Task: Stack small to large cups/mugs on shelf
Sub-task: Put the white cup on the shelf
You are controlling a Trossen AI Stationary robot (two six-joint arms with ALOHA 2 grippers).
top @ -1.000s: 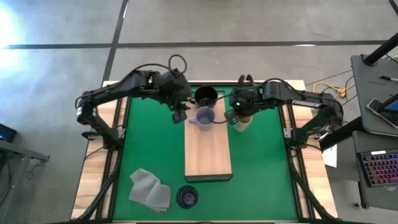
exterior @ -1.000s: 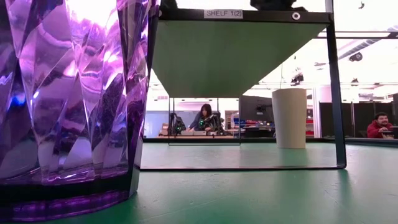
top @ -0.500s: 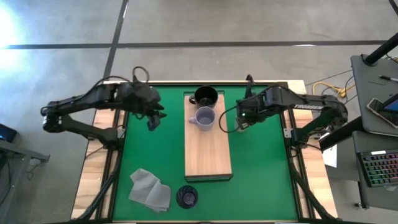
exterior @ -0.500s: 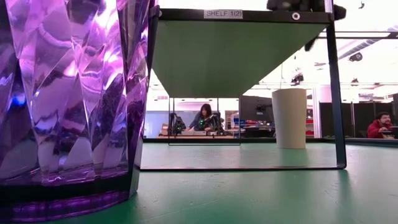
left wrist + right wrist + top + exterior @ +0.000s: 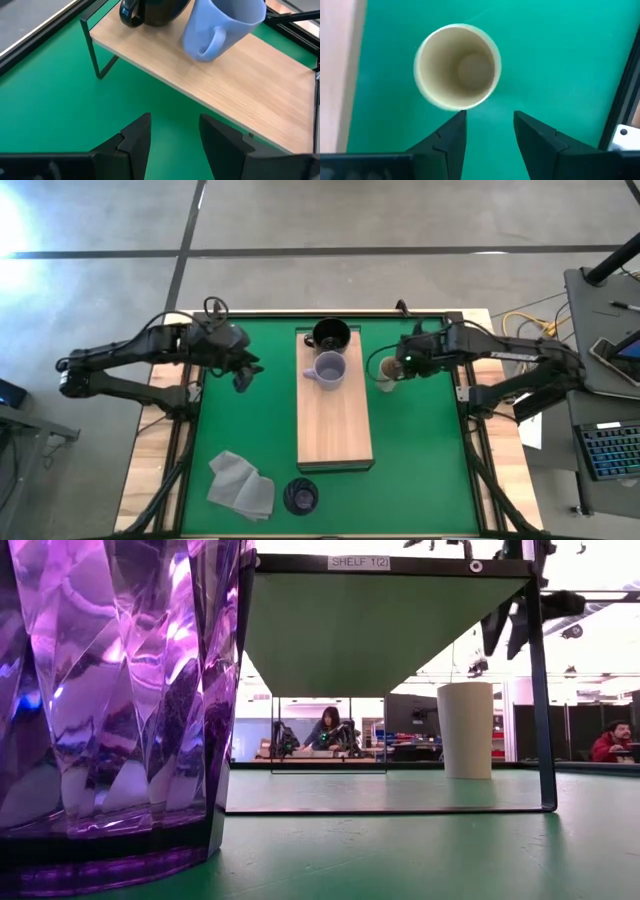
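My right pincer (image 5: 487,131) is hovering spread above the upright beige cup (image 5: 457,66); the cup is lying just ahead of its fingertips, mouth upward. My left pincer (image 5: 172,135) is waiting spread, well apart.

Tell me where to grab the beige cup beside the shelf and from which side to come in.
Grip the beige cup by its rim and wall, coming straight down from above. It stands upright on the green mat with its mouth open and has no handle. The right hand hangs open just beside it, so one finger could go inside and one outside, probably on the side away from the shelf.
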